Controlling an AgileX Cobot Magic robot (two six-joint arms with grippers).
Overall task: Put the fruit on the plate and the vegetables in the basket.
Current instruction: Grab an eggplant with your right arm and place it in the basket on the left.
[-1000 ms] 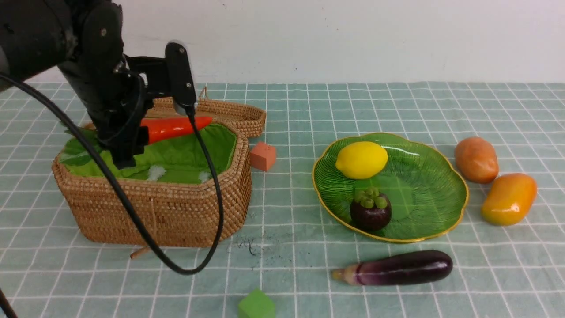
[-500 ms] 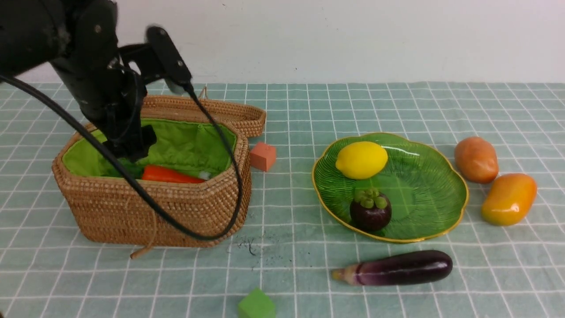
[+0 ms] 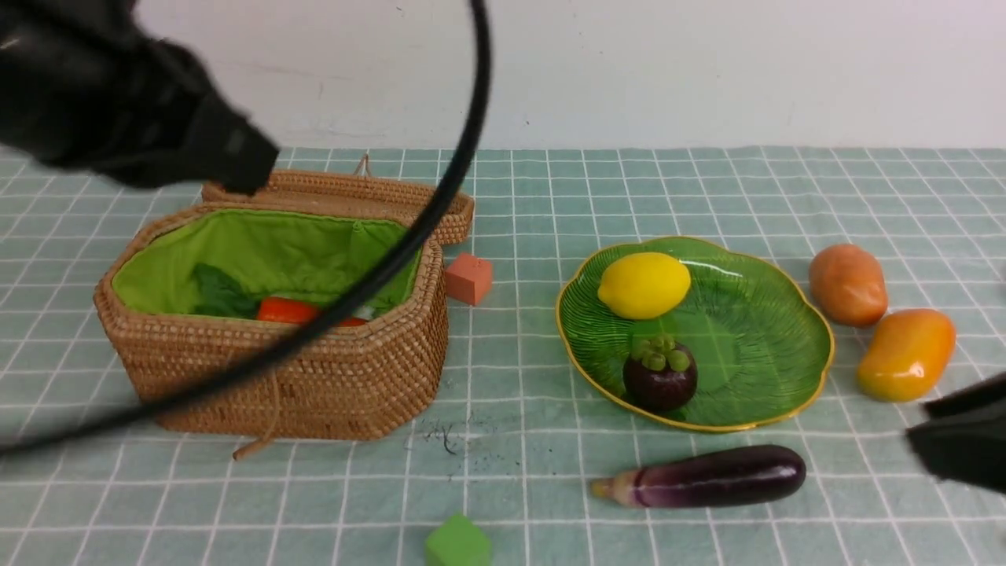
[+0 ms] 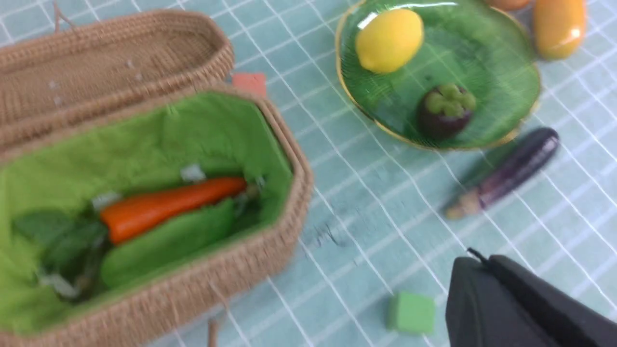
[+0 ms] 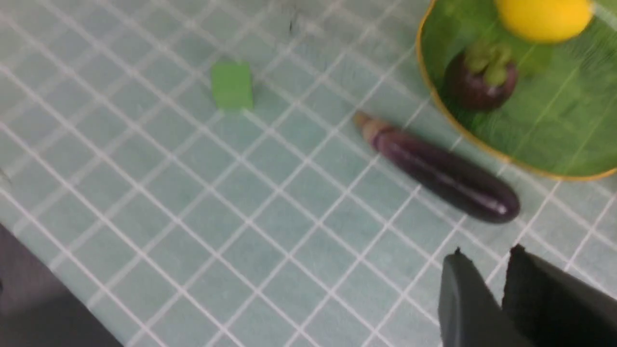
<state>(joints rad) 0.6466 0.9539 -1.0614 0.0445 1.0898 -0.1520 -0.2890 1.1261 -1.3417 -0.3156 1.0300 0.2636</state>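
Eggplant [image 5: 443,176] is, I judge, the thing of the present step: it lies on the checked cloth [image 5: 193,202] just in front of the right gripper [image 5: 487,254], whose two black fingers stand only a little apart and hold nothing. For the next move these fingers need to spread wider and come down across the middle of this long, glossy vegetable, so that it does not tip or slip. The left gripper [image 4: 482,260] has its fingers pressed together and is empty too. Further out, the basket [image 3: 314,377] stands with its lid [image 4: 106,62] folded back, and the carrot [image 4: 168,207] and the green gourd [image 4: 168,243] lie side by side inside it. On the plate [image 3: 770,330] rest the lemon [image 3: 644,284] and the mangosteen [image 3: 660,376]. The mango [image 3: 905,354] and the potato [image 3: 847,284] lie on the cloth beside the plate, not yet sorted.
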